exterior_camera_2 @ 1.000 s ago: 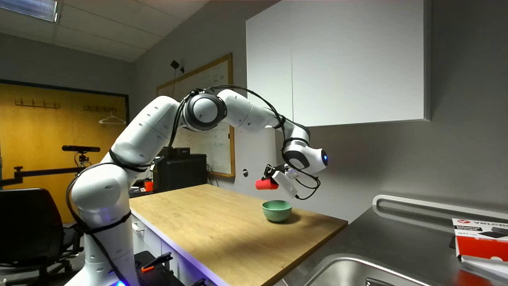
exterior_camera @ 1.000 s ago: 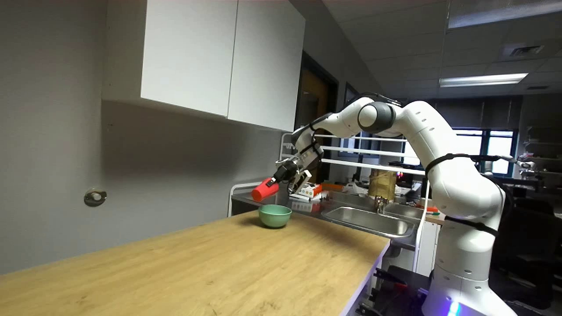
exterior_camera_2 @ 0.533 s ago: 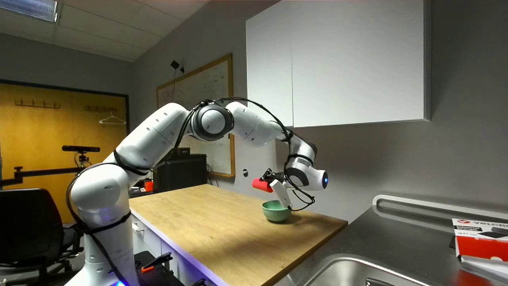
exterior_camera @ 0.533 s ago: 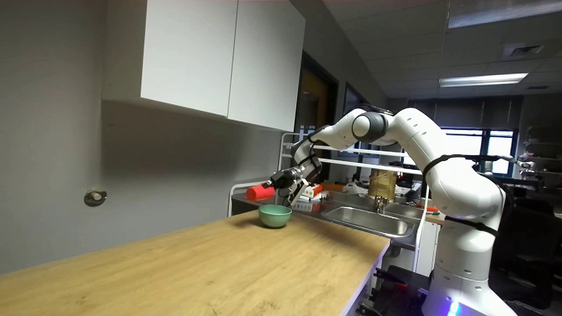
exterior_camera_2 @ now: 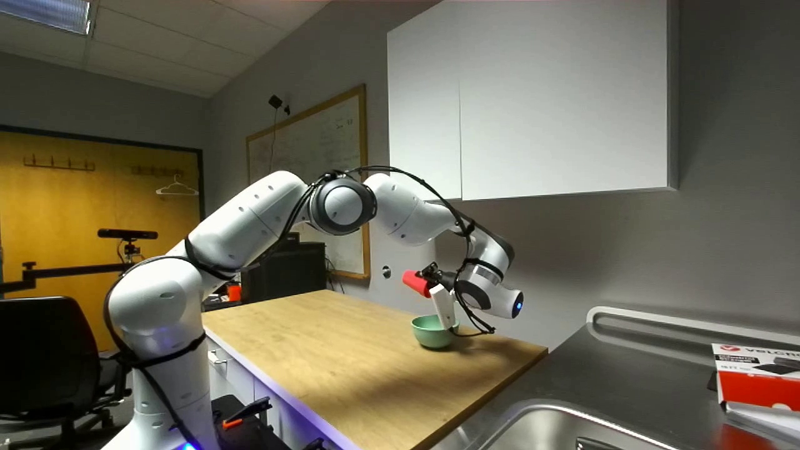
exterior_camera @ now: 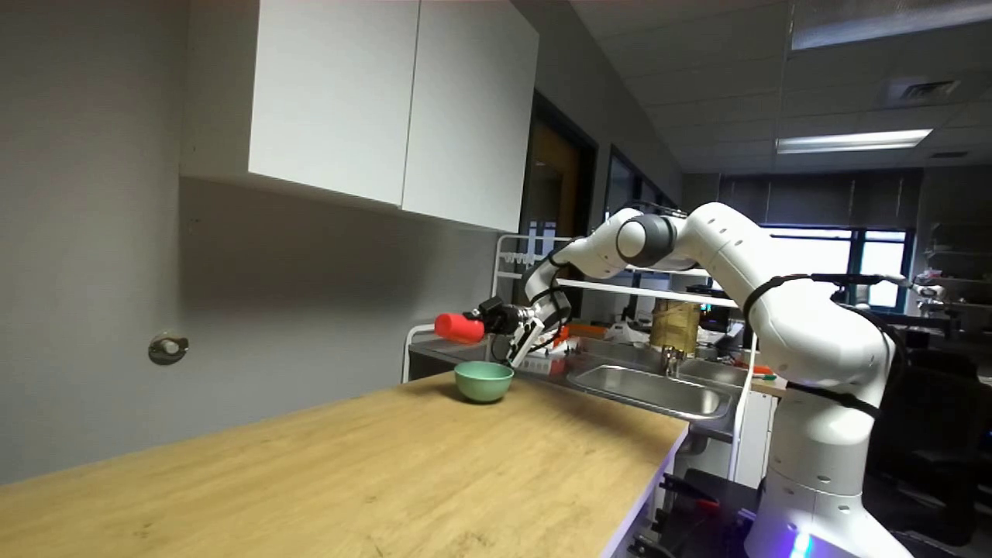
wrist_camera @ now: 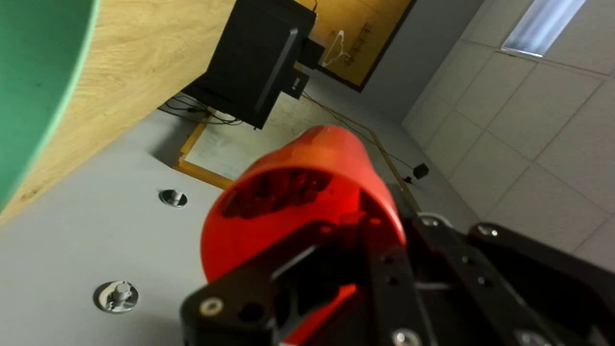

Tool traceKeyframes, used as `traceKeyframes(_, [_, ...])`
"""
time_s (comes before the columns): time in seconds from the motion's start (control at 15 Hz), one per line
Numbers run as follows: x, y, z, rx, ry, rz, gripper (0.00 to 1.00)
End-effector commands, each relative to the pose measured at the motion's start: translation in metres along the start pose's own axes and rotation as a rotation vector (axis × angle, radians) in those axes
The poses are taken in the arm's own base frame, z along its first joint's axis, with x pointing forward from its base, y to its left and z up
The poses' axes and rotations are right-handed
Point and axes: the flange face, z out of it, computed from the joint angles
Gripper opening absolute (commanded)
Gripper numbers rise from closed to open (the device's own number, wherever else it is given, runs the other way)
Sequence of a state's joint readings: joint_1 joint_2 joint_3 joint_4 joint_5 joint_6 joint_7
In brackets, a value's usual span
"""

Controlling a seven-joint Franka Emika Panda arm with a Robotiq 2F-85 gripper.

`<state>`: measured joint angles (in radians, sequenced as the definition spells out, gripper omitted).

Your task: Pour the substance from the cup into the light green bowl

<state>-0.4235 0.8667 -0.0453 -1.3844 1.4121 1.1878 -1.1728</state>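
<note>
The red-orange cup (exterior_camera: 459, 328) shows in both exterior views (exterior_camera_2: 415, 283), lying nearly on its side in the air, its base slightly higher than its mouth. In the wrist view its mouth faces the camera, and dark small pieces (wrist_camera: 278, 192) lie inside the cup (wrist_camera: 331, 149). My gripper (wrist_camera: 401, 223) is shut on the cup's wall, one finger inside and one outside. The light green bowl (exterior_camera: 484, 381) stands upright on the wooden counter (exterior_camera: 372, 465), below and beside the cup's mouth. Part of the bowl shows in the wrist view (wrist_camera: 38, 96); a small dark speck is in it.
The white wrist camera housing (exterior_camera_2: 443, 306) hangs very close to the bowl's rim; contact cannot be told. White cabinets (exterior_camera: 333, 101) hang above the counter by the grey wall. A sink (exterior_camera: 659, 387) and a red-and-white box (exterior_camera_2: 756, 381) are beyond the counter's end.
The arm has lowered. The cup has turned from base down-tilted to nearly level with its mouth slightly lower. The bowl appears shifted very slightly. The grip has not changed.
</note>
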Motion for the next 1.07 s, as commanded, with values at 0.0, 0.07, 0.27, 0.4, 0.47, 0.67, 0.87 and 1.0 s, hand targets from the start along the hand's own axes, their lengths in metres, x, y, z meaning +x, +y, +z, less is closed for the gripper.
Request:
traceKeyframes(0.0, [0.018, -0.008, -0.004, 0.071, 0.032, 0.012, 0.03])
traceKeyframes(0.07, [0.019, -0.008, -0.005, 0.090, 0.044, 0.013, 0.03])
traceKeyframes(0.27, [0.023, -0.009, -0.007, 0.121, 0.071, 0.014, 0.03])
traceKeyframes(0.4, [0.024, -0.008, -0.008, 0.133, 0.085, 0.016, 0.03])
traceKeyframes(0.47, [0.025, -0.008, -0.008, 0.138, 0.091, 0.016, 0.03])
traceKeyframes(0.67, [0.028, -0.007, -0.008, 0.150, 0.100, 0.016, 0.03])
traceKeyframes(0.87, [0.029, -0.006, -0.008, 0.158, 0.104, 0.015, 0.03])
traceKeyframes(1.0, [0.030, -0.005, -0.008, 0.163, 0.104, 0.016, 0.03])
